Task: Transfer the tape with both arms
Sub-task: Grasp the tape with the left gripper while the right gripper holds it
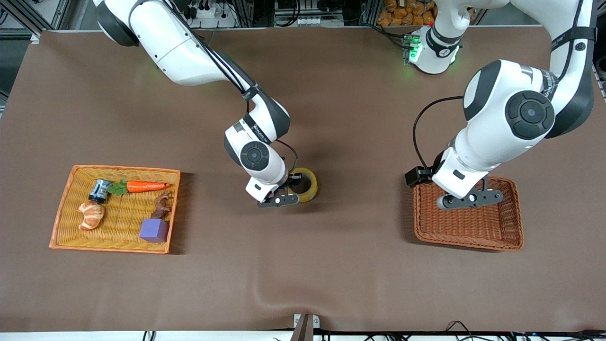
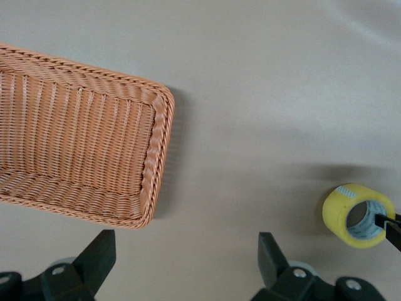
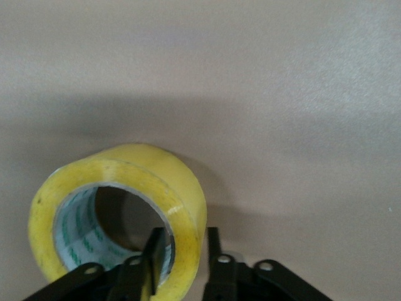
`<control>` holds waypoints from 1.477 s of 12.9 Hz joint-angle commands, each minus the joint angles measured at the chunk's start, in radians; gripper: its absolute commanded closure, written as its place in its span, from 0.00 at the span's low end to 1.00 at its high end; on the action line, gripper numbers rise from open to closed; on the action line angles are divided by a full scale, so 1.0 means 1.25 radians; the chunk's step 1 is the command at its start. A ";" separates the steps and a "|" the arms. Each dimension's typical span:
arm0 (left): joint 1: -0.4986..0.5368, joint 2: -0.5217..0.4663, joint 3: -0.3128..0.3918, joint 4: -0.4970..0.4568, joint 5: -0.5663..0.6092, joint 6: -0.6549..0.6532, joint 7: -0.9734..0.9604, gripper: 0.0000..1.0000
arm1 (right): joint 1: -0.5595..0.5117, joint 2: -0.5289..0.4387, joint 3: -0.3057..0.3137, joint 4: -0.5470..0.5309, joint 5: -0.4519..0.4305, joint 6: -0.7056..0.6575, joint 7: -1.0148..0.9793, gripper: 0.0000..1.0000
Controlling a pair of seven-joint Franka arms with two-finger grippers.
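The tape [image 1: 310, 187] is a yellowish ring with a grey-white core, lying flat mid-table. My right gripper [image 1: 292, 188] is low at it, one finger inside the ring and one outside, opening around the roll's wall. The right wrist view shows the tape [image 3: 125, 182] and the gripper [image 3: 186, 251] straddling its wall. My left gripper [image 1: 468, 201] is open and empty, held over the brown wicker basket [image 1: 516, 237]. The left wrist view shows its spread fingers [image 2: 100, 251], the basket [image 2: 150, 175] and the tape [image 2: 357, 213] farther off.
An orange wicker tray [image 1: 61, 227] at the right arm's end holds a croissant [image 1: 91, 215], a carrot [image 1: 144, 186], a purple block [image 1: 154, 230], a small can [image 1: 100, 191] and a brown figure [image 1: 162, 205]. Brown cloth covers the table.
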 commanded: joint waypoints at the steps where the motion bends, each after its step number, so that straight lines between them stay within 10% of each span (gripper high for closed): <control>1: -0.008 0.002 -0.022 0.001 -0.012 -0.003 -0.009 0.00 | -0.007 -0.003 0.000 0.016 -0.003 -0.009 0.015 0.00; 14: -0.273 0.302 -0.047 0.011 0.032 0.361 -0.318 0.00 | -0.361 -0.256 0.002 0.065 0.000 -0.396 -0.380 0.00; 19: -0.315 0.362 -0.031 0.024 0.116 0.367 -0.315 0.06 | -0.451 -0.502 0.000 -0.125 -0.019 -0.401 -0.411 0.00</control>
